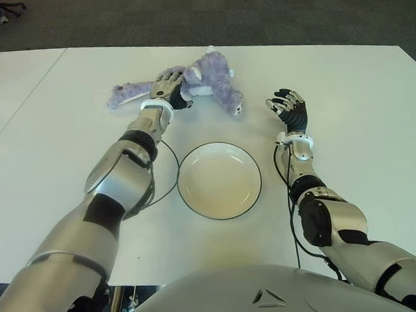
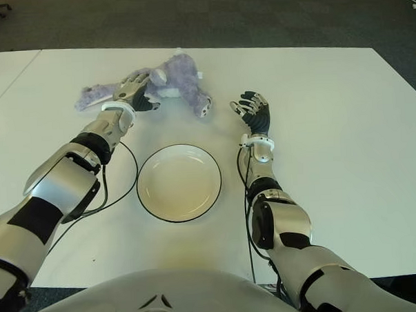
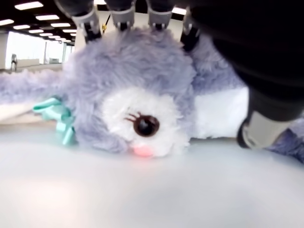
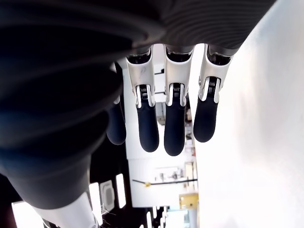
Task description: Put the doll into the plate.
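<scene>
I am viewing the white tabletop from the head camera. The fluffy lilac plush doll is lying on its side on the far half of the table, a long limb trailing toward my left and another ending in a pale paw toward my right. The round white ceramic plate with a thin dark rim is sitting nearer to me, in front of the doll and apart from it, holding nothing.

My left hand is reaching across the doll's head; in the left wrist view its fingers are draping over the top of the fur, with the thumb on the other side beside the white belly patch, so the hand is open around the doll while the doll is lying on the table. That view is also showing the doll's pink nose, one lashed eye and a mint green ribbon.

My right hand is showing to the right of the doll and beyond the plate's right edge, fingers extended, slightly bent, gripping nothing.

A thin black cable is looping on the table left of the plate.
</scene>
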Robot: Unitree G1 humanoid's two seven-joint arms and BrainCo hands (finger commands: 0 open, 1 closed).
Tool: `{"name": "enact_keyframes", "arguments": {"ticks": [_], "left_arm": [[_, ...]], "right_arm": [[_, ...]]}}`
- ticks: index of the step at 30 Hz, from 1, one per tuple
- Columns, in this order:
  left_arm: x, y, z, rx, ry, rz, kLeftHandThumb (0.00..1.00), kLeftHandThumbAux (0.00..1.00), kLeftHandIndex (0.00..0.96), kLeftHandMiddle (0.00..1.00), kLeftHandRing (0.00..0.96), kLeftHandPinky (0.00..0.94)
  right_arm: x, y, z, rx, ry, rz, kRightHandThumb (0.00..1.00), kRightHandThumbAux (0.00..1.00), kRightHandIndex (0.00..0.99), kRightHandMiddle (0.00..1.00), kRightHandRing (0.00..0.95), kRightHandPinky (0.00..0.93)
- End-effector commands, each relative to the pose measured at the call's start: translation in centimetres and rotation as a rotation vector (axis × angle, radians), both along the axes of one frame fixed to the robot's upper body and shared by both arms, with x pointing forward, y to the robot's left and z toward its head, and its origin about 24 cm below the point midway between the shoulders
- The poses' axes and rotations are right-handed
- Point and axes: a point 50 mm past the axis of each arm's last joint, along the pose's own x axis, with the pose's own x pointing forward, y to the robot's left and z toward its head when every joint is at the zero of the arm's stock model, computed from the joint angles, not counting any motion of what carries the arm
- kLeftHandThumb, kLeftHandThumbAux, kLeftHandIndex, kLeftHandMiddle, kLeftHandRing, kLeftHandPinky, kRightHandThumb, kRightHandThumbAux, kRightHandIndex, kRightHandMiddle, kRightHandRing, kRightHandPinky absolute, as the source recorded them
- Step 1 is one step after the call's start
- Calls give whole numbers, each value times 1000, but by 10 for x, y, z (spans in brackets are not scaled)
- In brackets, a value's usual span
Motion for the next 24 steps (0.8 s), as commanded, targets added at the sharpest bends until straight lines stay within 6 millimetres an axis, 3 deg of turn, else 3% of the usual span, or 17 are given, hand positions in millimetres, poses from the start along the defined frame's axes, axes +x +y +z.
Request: {"name": "enact_keyframes", "arguments": {"ticks": [1,3,4,7,12,15,18,21,24], "left_arm": [[-38,-3,-66,220,186,-46,411,526,0,0,0,12],[-40,2,-69,254,186,-41,440,517,0,0,0,36],[-41,5,-70,271,187,-36,512,497,0,0,6,127],[-45,13,-78,314,262,-10,536,486,6,0,8,156],[-48,17,-84,351,400,16,463,487,0,0,0,98],[-53,7,-90,362,511,-5,401,509,0,0,0,51],[-46,-15,-81,339,535,-79,311,527,0,0,0,1],[-41,-23,-73,358,551,-129,282,532,0,0,0,0],[-41,-9,-72,422,568,-172,258,533,0,0,0,0]], "right_arm": [[-110,-3,-114,97,474,-73,206,851,295,326,332,339],[-111,-3,-114,104,472,-77,218,852,295,325,332,343],[-111,-3,-115,107,471,-78,221,853,294,325,334,343],[-112,-2,-115,115,463,-83,227,855,295,325,337,346],[-114,-1,-115,120,450,-87,239,854,300,329,345,354],[-116,-1,-116,117,455,-85,232,844,299,325,342,346],[-118,-1,-117,108,463,-88,227,838,292,321,334,339],[-119,-2,-117,103,464,-91,224,839,292,320,332,340],[-120,-1,-117,107,458,-92,231,843,293,323,332,343]]}}
